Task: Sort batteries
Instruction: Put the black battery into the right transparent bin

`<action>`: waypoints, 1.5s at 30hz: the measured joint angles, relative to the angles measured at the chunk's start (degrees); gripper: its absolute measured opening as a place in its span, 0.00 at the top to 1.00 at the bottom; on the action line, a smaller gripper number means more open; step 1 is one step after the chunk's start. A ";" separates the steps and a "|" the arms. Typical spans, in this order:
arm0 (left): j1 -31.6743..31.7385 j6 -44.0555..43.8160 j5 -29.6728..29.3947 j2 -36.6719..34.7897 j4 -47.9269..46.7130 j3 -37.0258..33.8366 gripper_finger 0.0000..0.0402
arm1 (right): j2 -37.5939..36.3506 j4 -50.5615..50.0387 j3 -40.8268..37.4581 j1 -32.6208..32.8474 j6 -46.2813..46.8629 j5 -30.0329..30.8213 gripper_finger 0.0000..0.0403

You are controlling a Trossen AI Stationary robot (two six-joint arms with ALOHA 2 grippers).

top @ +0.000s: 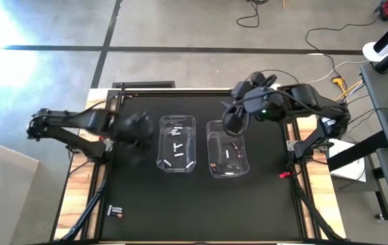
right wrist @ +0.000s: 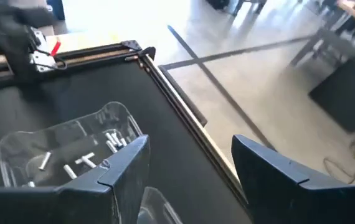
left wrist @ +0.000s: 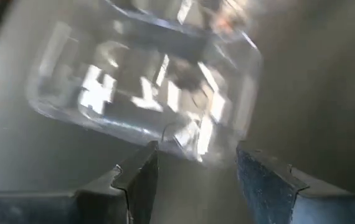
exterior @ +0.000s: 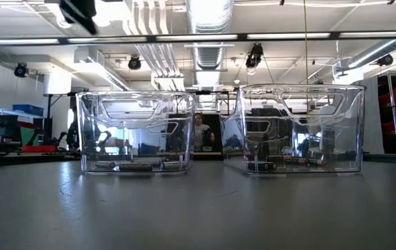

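Clear plastic bins, two, side by side on black counter (top: 139, 197). Left bin (top: 176, 143): white batteries (top: 178, 145) on floor. Right bin (top: 227, 148): dark batteries (top: 227, 154), one pale one near front wall. Two more batteries (top: 116, 212) loose on counter, well in front of and below left tool, near front left corner.

Left tool (left wrist: 196, 180): raised, just outboard of left bin, motion-blurred in high view. Fingers (left wrist: 137, 177) spread apart, nothing between them; left bin directly ahead and below.

Right tool (right wrist: 190, 168): above back edge of right bin. Fingers (right wrist: 124, 165) parted, nothing gripped. Left bin with white batteries ahead of it, beyond left finger.

Low view: both bins standing upright, batteries lying flat on bin floors.
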 joint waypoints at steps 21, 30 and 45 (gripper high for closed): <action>-42.88 -36.05 15.92 7.61 2.53 -12.20 0.62 | 10.90 12.58 -0.79 23.21 25.05 4.65 0.46; -49.67 -40.93 14.36 17.71 10.79 -13.00 0.69 | 16.38 16.18 -0.79 29.91 37.32 1.86 0.46; -65.16 -37.52 7.04 28.47 14.06 -9.56 0.61 | 19.65 16.67 -0.79 30.10 42.07 -1.91 0.46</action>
